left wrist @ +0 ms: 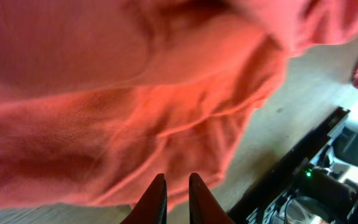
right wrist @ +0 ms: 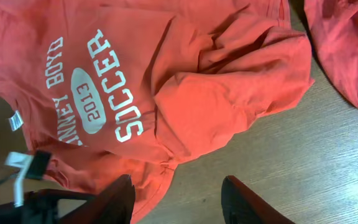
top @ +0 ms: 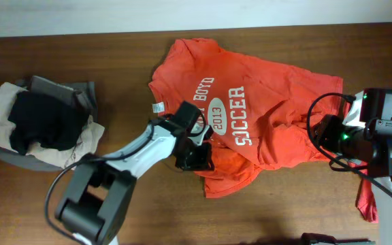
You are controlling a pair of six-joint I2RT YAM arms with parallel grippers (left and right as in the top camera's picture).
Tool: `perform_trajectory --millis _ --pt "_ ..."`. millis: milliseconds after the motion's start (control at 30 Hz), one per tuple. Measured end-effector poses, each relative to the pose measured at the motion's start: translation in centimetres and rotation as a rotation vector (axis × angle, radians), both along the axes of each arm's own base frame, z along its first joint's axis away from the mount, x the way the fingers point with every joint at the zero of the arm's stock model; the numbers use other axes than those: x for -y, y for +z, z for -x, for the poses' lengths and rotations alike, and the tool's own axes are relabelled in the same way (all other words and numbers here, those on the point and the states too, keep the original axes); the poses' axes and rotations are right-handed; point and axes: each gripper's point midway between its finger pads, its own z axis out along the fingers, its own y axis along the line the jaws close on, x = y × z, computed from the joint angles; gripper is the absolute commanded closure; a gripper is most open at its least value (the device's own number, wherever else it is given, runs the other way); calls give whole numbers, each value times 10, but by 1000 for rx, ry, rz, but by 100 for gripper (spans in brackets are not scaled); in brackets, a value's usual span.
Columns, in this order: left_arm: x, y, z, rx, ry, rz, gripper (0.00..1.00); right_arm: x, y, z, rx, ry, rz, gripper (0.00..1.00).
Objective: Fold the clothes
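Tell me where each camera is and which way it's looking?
Overhead: above the table, looking straight down at the orange T-shirt and a pile of clothes; left arm and right arm show.
Left wrist: on the left arm, facing the T-shirt's cloth up close; its nearly closed left claw pokes in from the bottom.
Right wrist: on the right arm, looking down at the T-shirt; its open right claw shows at the bottom.
Shared: overhead and right wrist both show the white SOCCER print.

t-shirt (top: pixel 271 88) print, "boyd 2013 soccer"
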Motion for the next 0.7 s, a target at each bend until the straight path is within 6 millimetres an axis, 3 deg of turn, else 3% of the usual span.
perform_trajectory --millis 100,300,500,700 --pt "-3 -14 4 -59 26 -30 92 0 0 1 -2 3 0 51" --pt "-20 -19 12 -139 69 -94 98 -1 -1 3 -12 6 -2 51" --pt "-69 -22 16 -239 138 -205 100 -1 -1 3 -12 8 -1 51" --pt "-117 -28 -2 -215 200 -275 99 -1 2 3 6 27 12 51"
